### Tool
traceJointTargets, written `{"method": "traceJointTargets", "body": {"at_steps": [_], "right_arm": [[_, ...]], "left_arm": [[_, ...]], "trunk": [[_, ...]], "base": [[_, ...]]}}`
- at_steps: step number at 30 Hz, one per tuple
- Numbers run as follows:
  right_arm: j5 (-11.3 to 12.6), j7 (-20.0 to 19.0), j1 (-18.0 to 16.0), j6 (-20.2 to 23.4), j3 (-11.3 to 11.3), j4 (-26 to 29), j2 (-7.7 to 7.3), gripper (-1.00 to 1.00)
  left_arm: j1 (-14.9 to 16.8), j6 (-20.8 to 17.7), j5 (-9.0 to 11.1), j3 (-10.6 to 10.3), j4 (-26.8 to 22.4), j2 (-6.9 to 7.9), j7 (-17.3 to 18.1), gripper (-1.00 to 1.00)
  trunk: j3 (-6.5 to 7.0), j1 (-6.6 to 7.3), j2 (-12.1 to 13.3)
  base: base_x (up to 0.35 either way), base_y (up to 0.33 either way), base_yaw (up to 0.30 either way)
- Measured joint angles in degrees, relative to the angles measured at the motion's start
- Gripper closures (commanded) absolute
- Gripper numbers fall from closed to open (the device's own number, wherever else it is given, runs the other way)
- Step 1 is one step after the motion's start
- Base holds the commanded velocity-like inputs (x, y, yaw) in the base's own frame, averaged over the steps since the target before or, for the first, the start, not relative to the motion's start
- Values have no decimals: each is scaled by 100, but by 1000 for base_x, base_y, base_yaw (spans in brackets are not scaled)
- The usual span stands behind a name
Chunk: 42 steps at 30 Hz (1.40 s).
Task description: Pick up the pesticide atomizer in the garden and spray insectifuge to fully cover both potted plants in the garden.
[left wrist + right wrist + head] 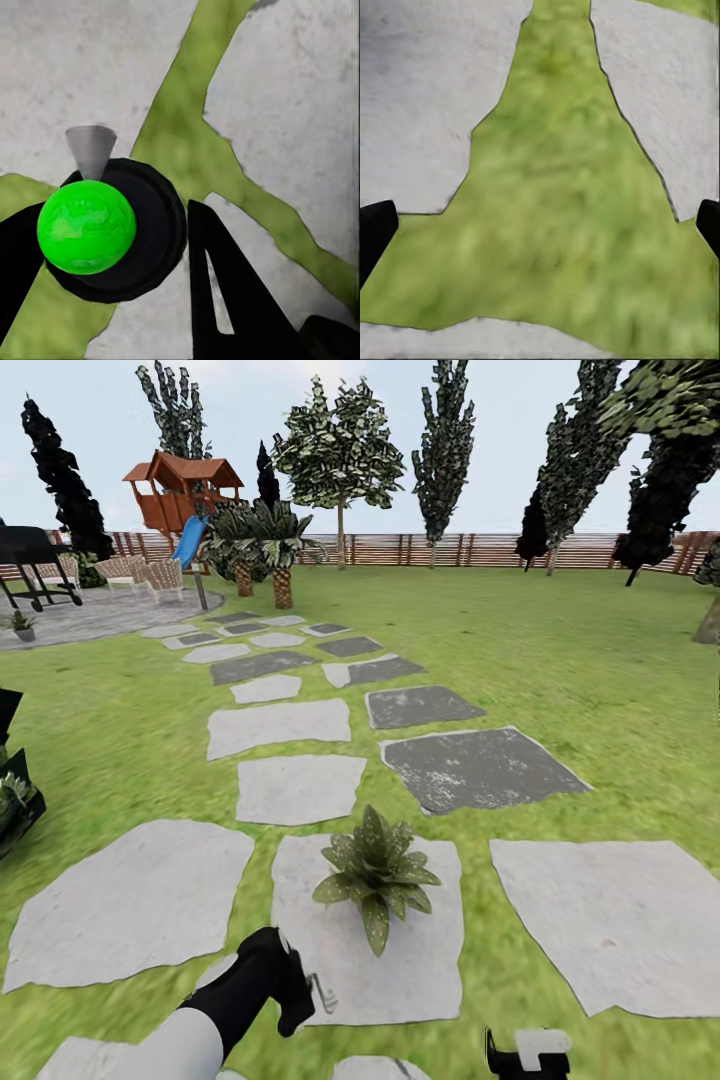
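Head view: left end effector (300, 988) grips pesticide atomizer (86, 225), mostly hidden; right end effector (540, 225) open.

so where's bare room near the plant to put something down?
Free: the big pale stone to the right of the potted plant, and the one to its left. The plant's own stone is crowded: leaves over its middle, and the left gripper at its near-left edge.

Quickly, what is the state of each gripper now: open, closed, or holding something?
Left gripper: closed on the dark spray bottle with bright green round top.
Right gripper: open, holding nothing, above grass.
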<state>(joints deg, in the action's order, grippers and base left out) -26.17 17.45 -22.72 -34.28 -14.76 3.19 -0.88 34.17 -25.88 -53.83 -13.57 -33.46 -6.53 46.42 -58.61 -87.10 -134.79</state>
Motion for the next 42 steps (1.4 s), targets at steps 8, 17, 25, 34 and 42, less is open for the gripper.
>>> {"method": "traceJointTargets", "body": {"at_steps": [8,17,25,34,42], "right_arm": [[-257,-559,-10,51,141,903,-61,-100],[-861,-4106,-174,898,231,2409,-438,-100],[-878,-4392,-330,903,89,2500,-299,-100],[-824,-4532,-437,910,202,2601,-295,-100],[-821,-7095,-917,907,418,2673,-266,-100]], "left_arm": [[13,1002,332,6,46,26,223,100],[90,2106,394,8,50,108,1446,100],[232,1989,380,148,53,186,1431,100],[305,2000,381,150,87,177,1189,100],[288,2070,359,92,91,181,1185,100]], "trunk": [[1,2,0],[0,3,0],[1,3,0],[1,3,0],[1,3,0]], "base": [[-244,-68,0],[-7,-1,0],[0,0,0],[0,0,0],[0,0,0]]}}
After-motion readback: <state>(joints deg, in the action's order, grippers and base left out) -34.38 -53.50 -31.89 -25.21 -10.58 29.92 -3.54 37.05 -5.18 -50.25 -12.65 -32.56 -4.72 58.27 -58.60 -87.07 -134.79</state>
